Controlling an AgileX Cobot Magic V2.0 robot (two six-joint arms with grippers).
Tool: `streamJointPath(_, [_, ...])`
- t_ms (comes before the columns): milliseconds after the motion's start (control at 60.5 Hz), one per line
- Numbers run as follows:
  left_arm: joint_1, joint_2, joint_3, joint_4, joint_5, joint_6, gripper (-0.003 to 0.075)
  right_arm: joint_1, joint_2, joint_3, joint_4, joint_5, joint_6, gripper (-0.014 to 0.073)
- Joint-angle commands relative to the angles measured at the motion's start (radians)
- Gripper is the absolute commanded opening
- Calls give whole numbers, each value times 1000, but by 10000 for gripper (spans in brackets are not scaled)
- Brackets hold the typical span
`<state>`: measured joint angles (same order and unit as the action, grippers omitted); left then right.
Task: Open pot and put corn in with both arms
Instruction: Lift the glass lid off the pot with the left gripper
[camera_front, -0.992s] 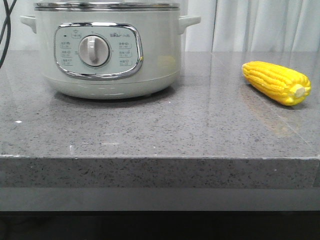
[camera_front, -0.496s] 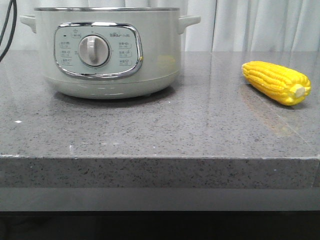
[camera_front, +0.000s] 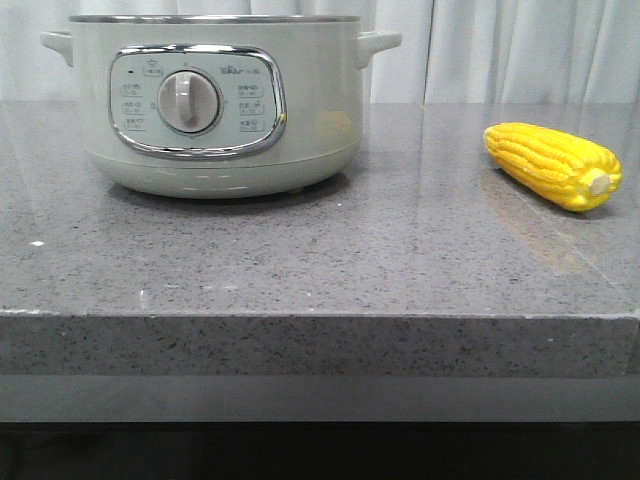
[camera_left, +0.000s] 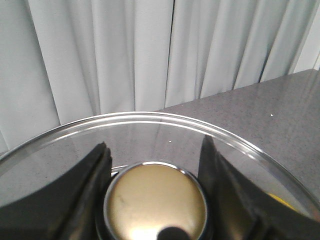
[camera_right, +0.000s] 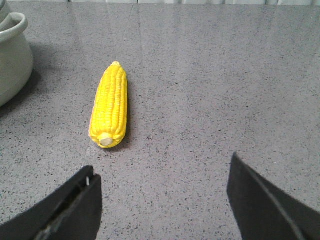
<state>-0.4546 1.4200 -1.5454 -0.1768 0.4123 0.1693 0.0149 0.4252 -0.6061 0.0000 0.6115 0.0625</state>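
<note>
At the left gripper (camera_left: 156, 165) we see the two dark fingers (camera_left: 92, 175) clamped on either side of the lid's round brass-coloured knob (camera_left: 156, 202), so this gripper is grasping the glass lid (camera_left: 250, 150) by its knob; the steel rim of the lid arcs around the fingers, and pale pleated curtains (camera_left: 125, 55) hang behind it. At the right gripper (camera_right: 162, 195) we find the fingers (camera_right: 75, 200) spread wide and released, with nothing between them, hovering above the grey speckled countertop (camera_right: 225, 90). Beyond those fingers, the corn (camera_right: 109, 106) lies flat on the countertop, its pale stub end turned toward the gripper, well apart from the pot (camera_right: 12, 55), of which we see only one side and a handle in this view. In the front view the pot (camera_front: 215, 110) stands on the left part of the countertop (camera_front: 320, 270) with its control panel and dial (camera_front: 187, 102) facing us; its top edge is just below the top of the frame, and the corn (camera_front: 553, 165) rests far to the right of it
</note>
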Motion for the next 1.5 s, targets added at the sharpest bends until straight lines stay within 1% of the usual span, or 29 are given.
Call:
streamJointPath(0, [17, -106, -19, 6, -77, -2, 134, -7, 15, -34, -7, -73, -10, 542])
streamJointPath(149, [85, -211, 90, -11, -62, -9, 134, -7, 15, -34, -7, -64, -10, 542])
streamJointPath(347, [193, -419, 307, -20, -60, -9, 134, -7, 15, -34, -7, -33, -10, 542])
streamJointPath(430, [220, -503, 383, -20, -45, -9, 134, -7, 15, -34, -7, -38, -10, 542])
streamJointPath(612, [236, -690, 525, -20, 4, -9, 134, -7, 15, -34, -7, -36, -10, 542])
streamJointPath(793, [236, -832, 627, -20, 25, -9, 134, -7, 15, -34, 0, -27, -10, 542])
streamJointPath(893, [236, -871, 651, -20, 25, -9, 134, -7, 24, -34, 0, -26, -10, 542])
streamJointPath(1041, [236, -877, 654, -20, 23, -9, 134, 9, 70, -60, 59, 8, -18, 542])
streamJointPath(1140, [236, -877, 654, -20, 23, -9, 134, 36, 133, -112, 87, 64, -62, 542])
streamJointPath(1223, [236, -877, 654, -20, 23, -9, 134, 58, 201, -167, 95, 113, -71, 542])
streamJointPath(1372, [236, -877, 654, -20, 23, -9, 134, 70, 323, -258, 97, 161, -71, 547])
streamJointPath(1488, [236, -877, 654, -20, 23, -9, 134, 70, 414, -327, 101, 167, -71, 589])
